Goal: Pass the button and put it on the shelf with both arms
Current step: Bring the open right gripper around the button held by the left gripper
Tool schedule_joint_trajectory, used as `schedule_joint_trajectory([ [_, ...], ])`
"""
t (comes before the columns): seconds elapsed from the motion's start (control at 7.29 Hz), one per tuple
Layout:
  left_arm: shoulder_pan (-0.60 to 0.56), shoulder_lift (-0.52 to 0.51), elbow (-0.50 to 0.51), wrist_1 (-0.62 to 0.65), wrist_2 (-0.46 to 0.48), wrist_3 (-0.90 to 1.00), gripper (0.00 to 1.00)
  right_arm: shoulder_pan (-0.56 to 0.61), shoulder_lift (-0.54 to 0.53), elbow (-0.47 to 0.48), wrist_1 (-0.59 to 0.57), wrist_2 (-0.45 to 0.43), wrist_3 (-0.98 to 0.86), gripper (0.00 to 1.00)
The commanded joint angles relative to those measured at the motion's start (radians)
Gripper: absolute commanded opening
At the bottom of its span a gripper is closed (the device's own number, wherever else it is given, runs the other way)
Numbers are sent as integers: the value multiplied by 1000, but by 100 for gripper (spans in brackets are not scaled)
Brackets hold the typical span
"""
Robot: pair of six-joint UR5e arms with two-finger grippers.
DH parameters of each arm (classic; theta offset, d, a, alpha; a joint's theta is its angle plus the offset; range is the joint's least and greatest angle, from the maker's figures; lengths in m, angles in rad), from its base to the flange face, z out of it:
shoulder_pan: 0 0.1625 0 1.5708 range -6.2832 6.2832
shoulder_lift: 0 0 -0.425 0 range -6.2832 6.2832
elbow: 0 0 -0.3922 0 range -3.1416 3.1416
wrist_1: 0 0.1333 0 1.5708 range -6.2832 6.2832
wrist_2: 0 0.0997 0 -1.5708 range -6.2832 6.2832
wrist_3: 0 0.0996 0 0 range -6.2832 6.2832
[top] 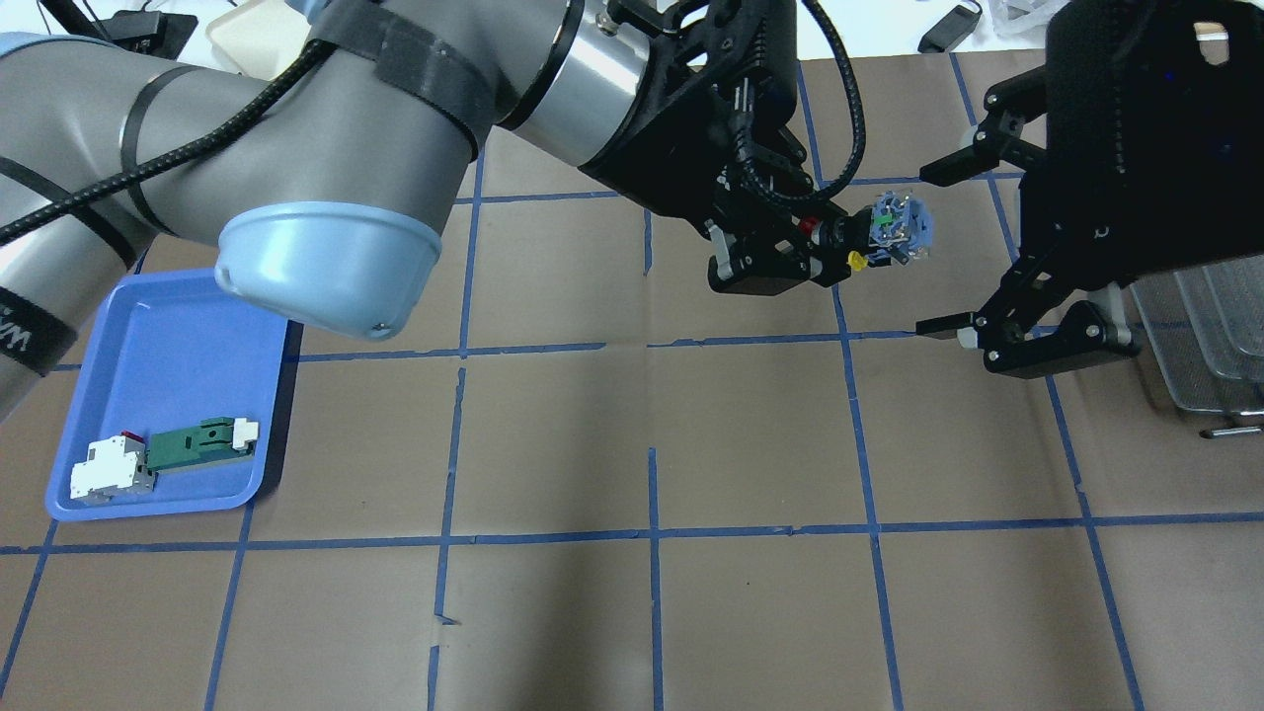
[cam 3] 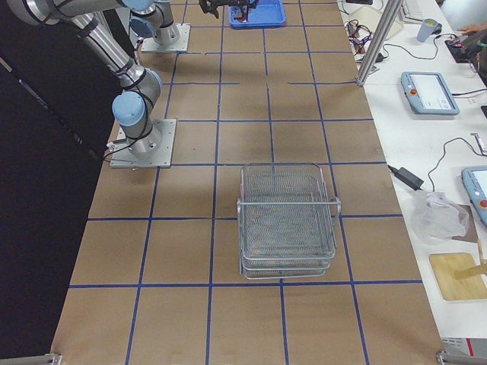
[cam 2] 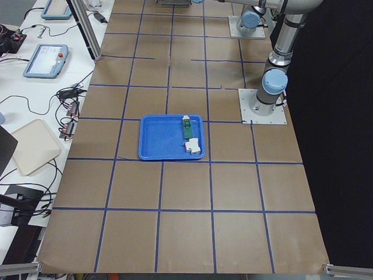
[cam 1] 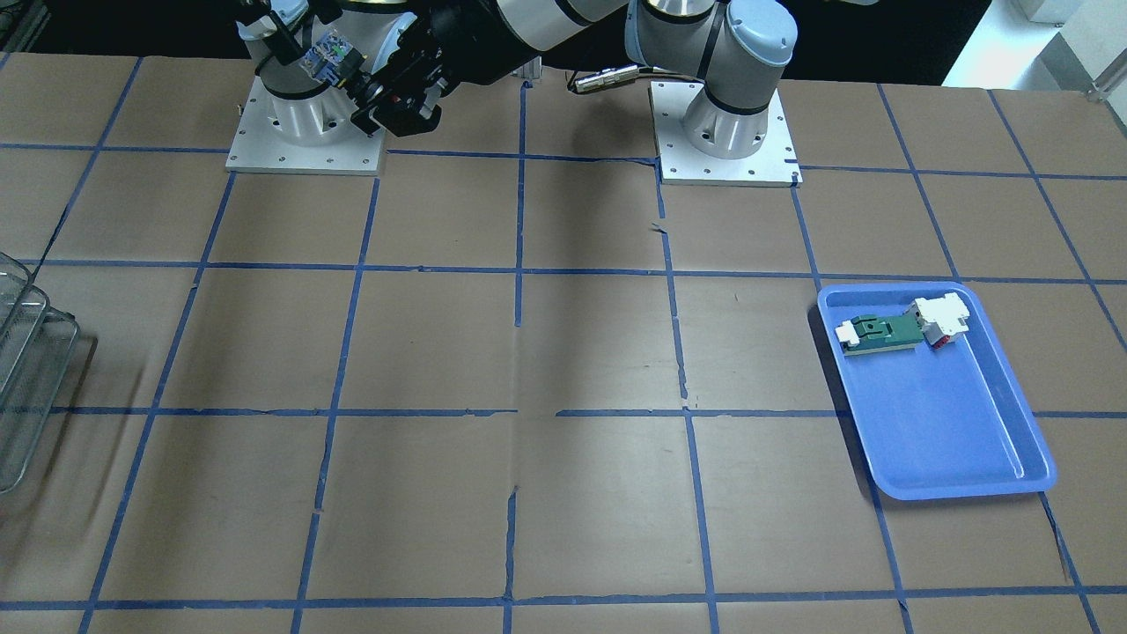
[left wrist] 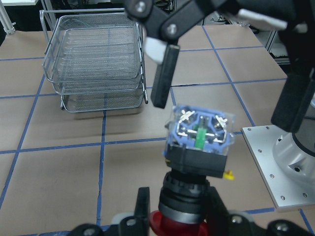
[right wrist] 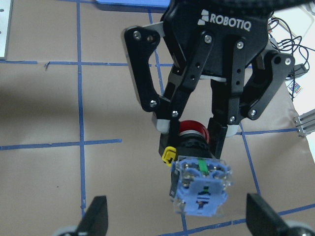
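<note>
My left hand (top: 828, 243) is pinching the button (top: 889, 229) by its black collar. The red cap is tucked back between my fingers and the bluish contact block points out toward the shelf (top: 1200, 326). I hold the button up off the counter (top: 750, 444), in the air on the tray side of the shelf and not on any tier.

My right hand (top: 943, 247) hangs between the button and the shelf with its fingers (top: 950, 168) spread wide, one to each side of the contact block. The block sits about level with those fingertips and touches neither.

Far from the shelf, at the other end of the counter, is the blue tray (top: 168, 296). It holds a green-and-white part (top: 197, 442) lying against a white block (top: 107, 472).
</note>
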Motion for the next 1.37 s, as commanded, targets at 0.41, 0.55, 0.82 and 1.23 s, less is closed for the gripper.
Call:
schedule_joint_trajectory([
  [0.41,-1,-1,-4,0,3,-6,0,2,6,-1,6,2,94,100],
  [0.55,-6,2,-7,-2,2,-6,0,2,6,-3,1,1,117,100],
  [0.82,-6,0,-6,0,2,-6,0,2,9,2,7,1,125,100],
  [1.23,-6,2,-4,0,0,-7,0,3,18,3,15,1,123,97],
])
